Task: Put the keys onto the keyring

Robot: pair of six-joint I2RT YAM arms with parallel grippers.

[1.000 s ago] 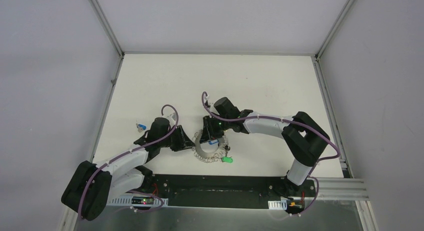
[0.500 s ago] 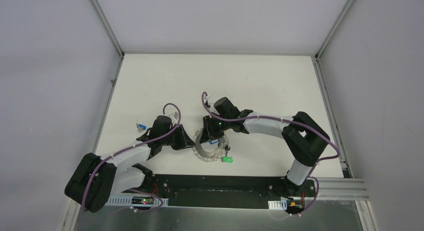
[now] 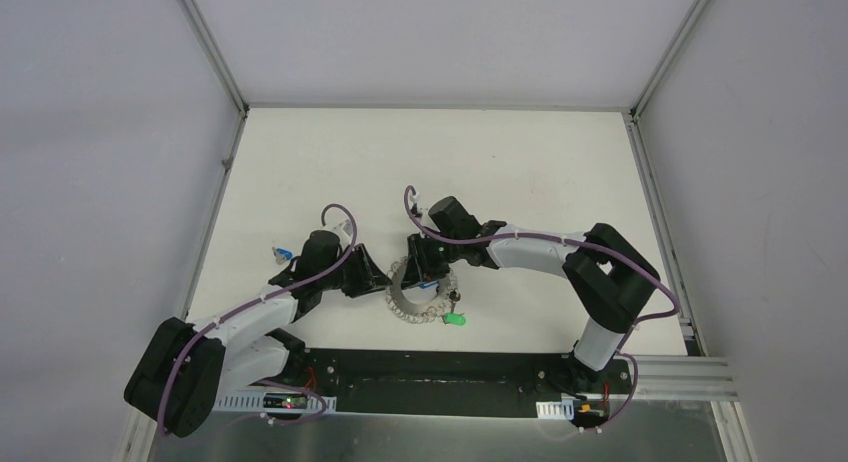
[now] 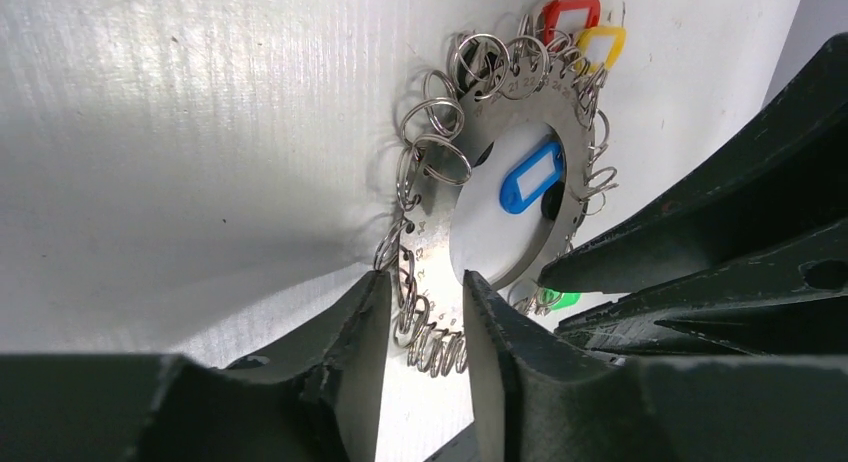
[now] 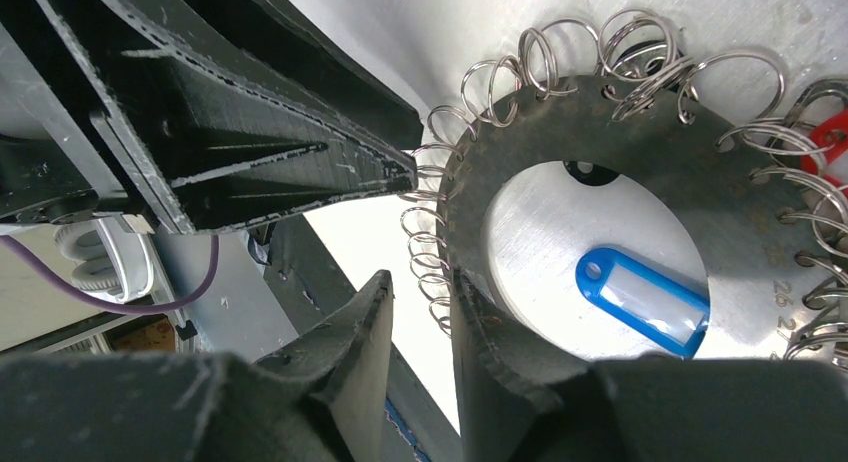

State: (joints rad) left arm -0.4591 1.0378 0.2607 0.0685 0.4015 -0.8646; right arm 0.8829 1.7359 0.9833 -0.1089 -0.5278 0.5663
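At the "26"-stamped keyring [image 5: 560, 122] — both end effectors part open.

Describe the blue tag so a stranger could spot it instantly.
On the white table, find the metal ring edged with wire loops. The blue tag lies in its central hole, while the red tag and yellow tag sit at the outer rim.

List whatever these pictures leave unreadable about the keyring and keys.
- Top view: keys on the keyring too small to tell apart; the right gripper covers its far side.
- Left wrist: green tag mostly behind the right gripper.
- Right wrist: red tag cut by the frame edge.
- Both wrists: whether fingers clamp the rim.
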